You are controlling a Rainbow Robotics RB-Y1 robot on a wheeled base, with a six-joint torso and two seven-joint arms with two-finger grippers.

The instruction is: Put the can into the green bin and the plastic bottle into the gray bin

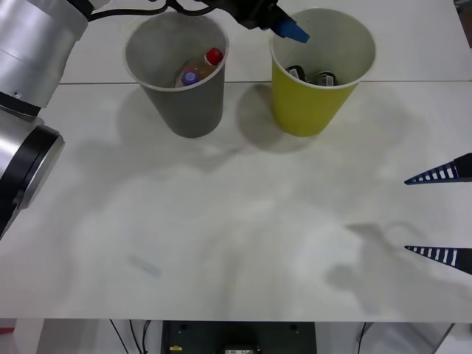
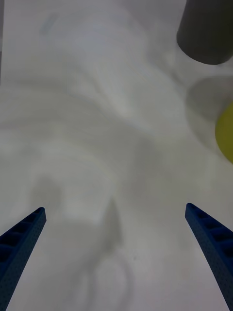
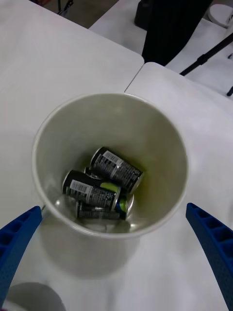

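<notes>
White table point(image 1: 221, 243): left end effector point(image 3: 116, 252) spread wide, empty, above green bin point(image 1: 313, 103).

You see a matt white table point(image 1: 221, 243), smooth matt plastic green bin point(image 1: 310, 103) and gray bin point(image 1: 188, 103), glossy dark metal cans point(image 3: 104, 187), and ribbed blue fingers point(image 3: 213, 248).

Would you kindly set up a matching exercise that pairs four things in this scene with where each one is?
Things:
1. plastic bottle
2. dark cans
3. left gripper
4. right gripper

Places:
A. open, low over bare table at the robot's right
B. inside the gray bin
C. open, above the green bin's rim
D. lying at the bottom of the green bin

Pairs: 1-B, 2-D, 3-C, 4-A
</notes>
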